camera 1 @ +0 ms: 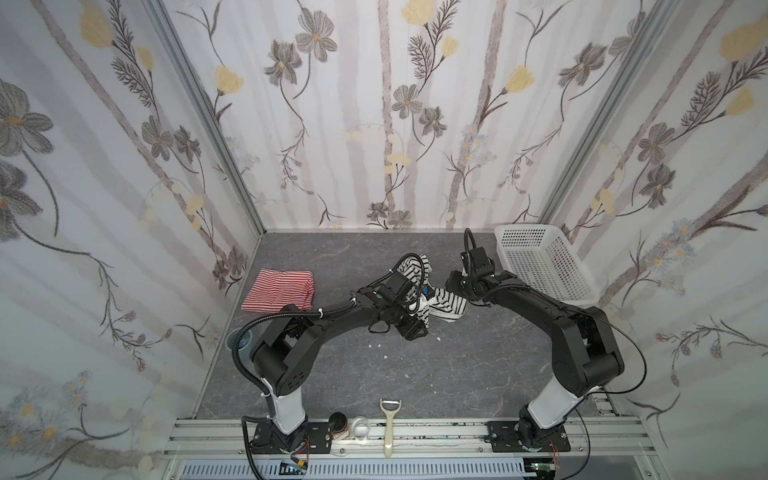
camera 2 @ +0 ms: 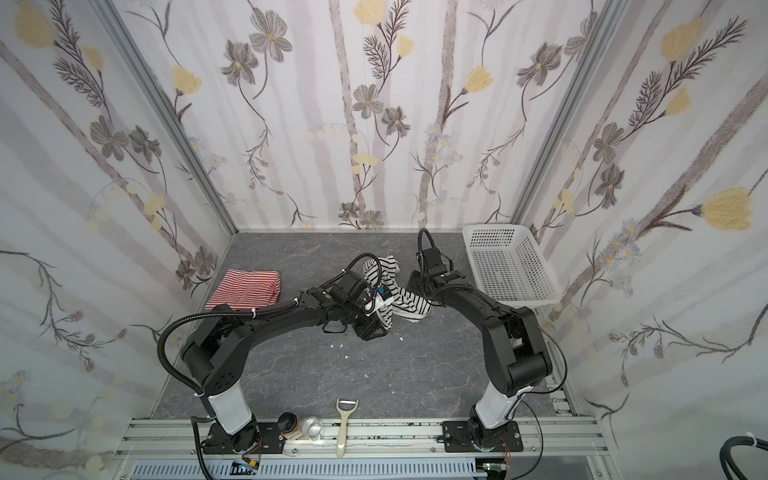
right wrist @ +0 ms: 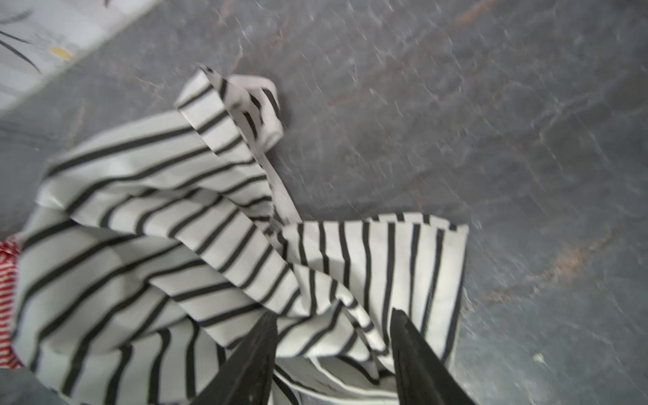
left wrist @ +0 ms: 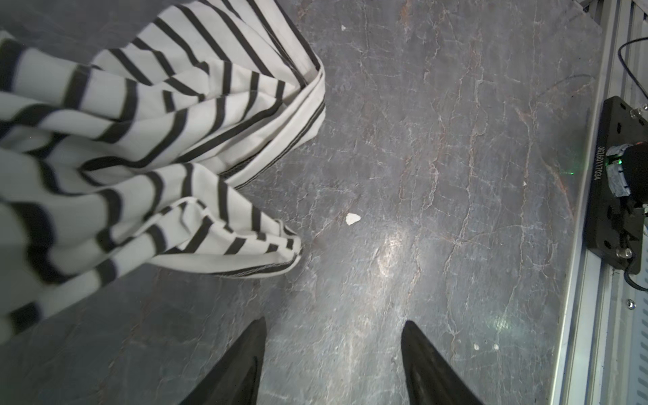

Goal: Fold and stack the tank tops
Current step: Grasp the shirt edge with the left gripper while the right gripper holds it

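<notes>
- My left gripper (left wrist: 335,321): fingers spread apart, nothing between them. In the left wrist view they hang over bare dark grey marble-patterned tabletop (left wrist: 438,157), just beside the crumpled cloth and clear of it.
- My right gripper (right wrist: 333,312): fingers parted, not pinching. In the right wrist view striped cloth lies below and between the two tips; I cannot tell whether a finger touches it.
- White tank top with thin black stripes (camera 1: 446,303): crumpled in a loose, unfolded heap on the tabletop, near the white perforated plastic basket (camera 1: 525,227) on its left in both top views (camera 2: 409,305). One hemmed edge points toward my left fingers (left wrist: 140,140); a strap loop curls at its far end (right wrist: 210,245).
- Red-and-white striped tank top (camera 1: 280,291): folded into a flat rectangle, farther left of the basket than the black-striped one and apart from it in both top views (camera 2: 245,289). A sliver shows at the edge of the right wrist view (right wrist: 7,298).
- Basket: stands in the back corner of the tabletop, with no garment in it.
- Small white scrap (left wrist: 352,218): on the tabletop, well apart from the basket and near my left fingers.
</notes>
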You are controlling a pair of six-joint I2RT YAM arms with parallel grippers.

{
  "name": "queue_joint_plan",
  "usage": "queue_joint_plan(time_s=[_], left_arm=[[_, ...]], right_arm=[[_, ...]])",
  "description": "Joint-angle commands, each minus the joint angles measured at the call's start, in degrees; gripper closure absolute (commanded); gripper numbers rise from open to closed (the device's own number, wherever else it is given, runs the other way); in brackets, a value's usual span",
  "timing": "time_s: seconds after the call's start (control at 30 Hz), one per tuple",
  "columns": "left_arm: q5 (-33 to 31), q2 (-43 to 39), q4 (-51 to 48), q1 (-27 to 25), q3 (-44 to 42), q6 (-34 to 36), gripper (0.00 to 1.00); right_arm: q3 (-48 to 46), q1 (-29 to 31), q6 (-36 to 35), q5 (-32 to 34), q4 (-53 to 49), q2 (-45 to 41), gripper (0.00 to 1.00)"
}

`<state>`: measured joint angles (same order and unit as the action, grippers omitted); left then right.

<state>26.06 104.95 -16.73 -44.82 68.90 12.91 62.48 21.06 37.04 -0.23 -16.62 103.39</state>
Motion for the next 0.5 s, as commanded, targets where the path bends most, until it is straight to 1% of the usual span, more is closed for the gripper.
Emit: queue_joint_plan(time_s=[0.0, 0.13, 0.17, 0.27, 0.4, 0.47], left_arm=[[-2.47, 3.93, 0.47, -0.78, 2.78, -3.34, 0.38], [-4.43, 7.93, 0.56, -0.89, 4.84, -6.43, 0.38], [-5.21, 8.72, 0.56, -0.97, 7.09, -6.85, 0.38], [-7.83, 10.40, 0.56, -1.26, 9.00, -8.53, 0.39], [-9.06, 11.62, 0.50, -1.47, 9.98, -9.03, 0.39], [-11.05, 12.01, 0.47, -1.85, 10.02, -9.18, 0.39]], right_arm=[[-4.52, -0.58, 0.89, -0.23, 6.45, -3.98, 0.47], [-9.33, -1.17, 1.11, 0.20, 7.73, -8.41, 0.47], [-10.52, -1.36, 1.26, 0.46, 8.25, -9.32, 0.47], [-13.31, -2.32, 1.88, 0.19, 10.18, -11.27, 0.47], [-14.62, -3.26, 2.11, -0.89, 11.54, -11.44, 0.47], [-14.95, -3.32, 2.16, -1.32, 12.17, -11.20, 0.48]])
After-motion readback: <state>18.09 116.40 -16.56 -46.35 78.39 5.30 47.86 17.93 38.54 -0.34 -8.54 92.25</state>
